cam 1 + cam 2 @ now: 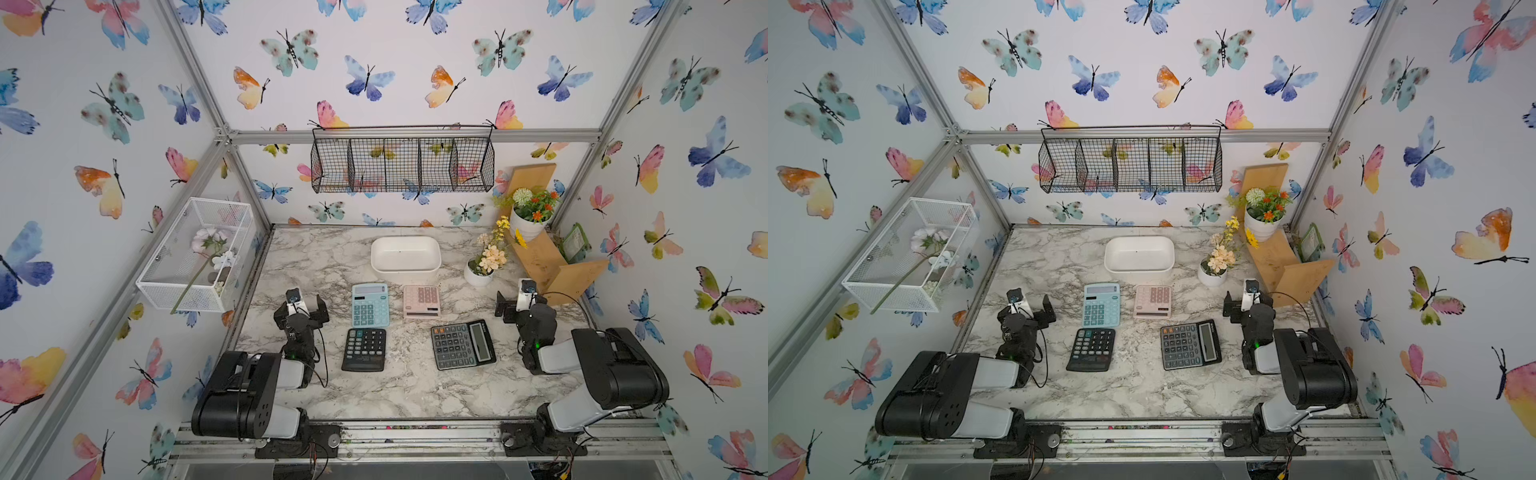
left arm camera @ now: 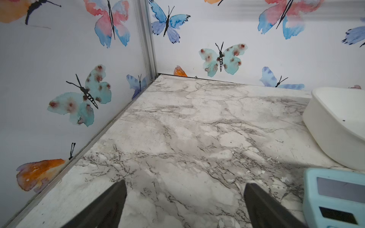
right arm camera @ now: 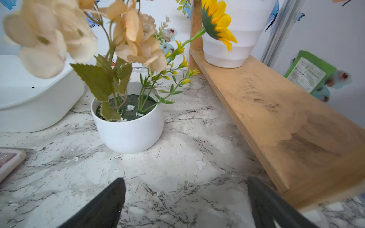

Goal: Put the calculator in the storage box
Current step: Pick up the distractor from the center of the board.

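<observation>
The storage box (image 1: 405, 272) (image 1: 1139, 272), a shallow white tub, stands empty at the back middle of the marble table. Several calculators lie in front of it: a light blue one (image 1: 370, 304), a pink one (image 1: 421, 301), a black one (image 1: 364, 349) and a dark grey one (image 1: 462, 344). My left gripper (image 1: 306, 307) (image 2: 184, 183) hovers open left of the blue calculator (image 2: 333, 197), nothing between its fingers. My right gripper (image 1: 514, 305) (image 3: 185, 180) stands open over bare table, right of the pink calculator (image 3: 7, 159). The tub shows in both wrist views (image 2: 325, 138) (image 3: 29, 114).
A small white flower pot (image 1: 478, 276) (image 3: 128, 134) stands just beyond my right gripper. A slanted wooden shelf (image 1: 548, 262) carries another pot (image 1: 525, 228). A white wire-mesh box (image 1: 195, 253) hangs on the left wall, a black wire basket (image 1: 401, 164) on the back wall.
</observation>
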Tool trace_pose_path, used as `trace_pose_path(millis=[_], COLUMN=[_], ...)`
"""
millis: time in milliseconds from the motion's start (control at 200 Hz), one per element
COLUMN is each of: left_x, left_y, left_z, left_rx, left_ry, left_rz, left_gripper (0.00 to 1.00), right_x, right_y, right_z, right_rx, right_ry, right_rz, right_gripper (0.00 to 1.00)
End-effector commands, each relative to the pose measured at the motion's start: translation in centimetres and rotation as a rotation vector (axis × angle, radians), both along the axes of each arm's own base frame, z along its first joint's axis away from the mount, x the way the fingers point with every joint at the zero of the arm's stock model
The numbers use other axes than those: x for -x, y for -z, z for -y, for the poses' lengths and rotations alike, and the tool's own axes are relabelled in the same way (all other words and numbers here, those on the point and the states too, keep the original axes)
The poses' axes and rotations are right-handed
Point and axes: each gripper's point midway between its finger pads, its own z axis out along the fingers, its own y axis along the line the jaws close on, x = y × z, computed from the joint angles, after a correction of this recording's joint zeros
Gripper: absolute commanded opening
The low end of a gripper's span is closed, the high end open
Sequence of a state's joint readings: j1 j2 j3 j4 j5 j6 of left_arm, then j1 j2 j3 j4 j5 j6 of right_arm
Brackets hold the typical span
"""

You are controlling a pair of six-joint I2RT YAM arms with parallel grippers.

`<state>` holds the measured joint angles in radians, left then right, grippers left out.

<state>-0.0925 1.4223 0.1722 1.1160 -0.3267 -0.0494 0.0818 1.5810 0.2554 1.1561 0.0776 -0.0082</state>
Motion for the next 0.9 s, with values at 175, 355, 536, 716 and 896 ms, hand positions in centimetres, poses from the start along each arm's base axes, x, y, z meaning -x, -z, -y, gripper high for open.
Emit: trace_pose_path(millis=[175, 355, 536, 716, 896], left_x=[-0.5, -0.51, -0.58, -0.59, -0.56], left_y=[-1.02, -1.05, -1.03, -0.99, -0.95], left_z=[0.34, 0.37, 0.34, 0.33, 0.31], left_rx=[0.012, 0.012, 0.021, 0.02, 0.022], left_ry=[0.022, 0.022, 0.031, 0.03, 0.029], left_rz=[0.03, 0.031, 0.029, 0.028, 0.027], left_gripper=[0.99, 0.99, 0.99, 0.99, 0.99], right_x=[-0.49, -0.46, -0.45, -0.51, -0.64], right_y=[-0.88, -0.93, -0.89, -0.95, -0.76], right_z=[-0.16, -0.16, -0.16, -0.15, -0.2], right_rx=[-0.011, -0.012, -0.012, -0.013, -0.014], right_ry=[-0.008, -0.008, -0.007, -0.007, -0.01], right_rz=[0.026, 0.028, 0.026, 0.028, 0.019], right_gripper=[0.99, 0.99, 0.99, 0.99, 0.99])
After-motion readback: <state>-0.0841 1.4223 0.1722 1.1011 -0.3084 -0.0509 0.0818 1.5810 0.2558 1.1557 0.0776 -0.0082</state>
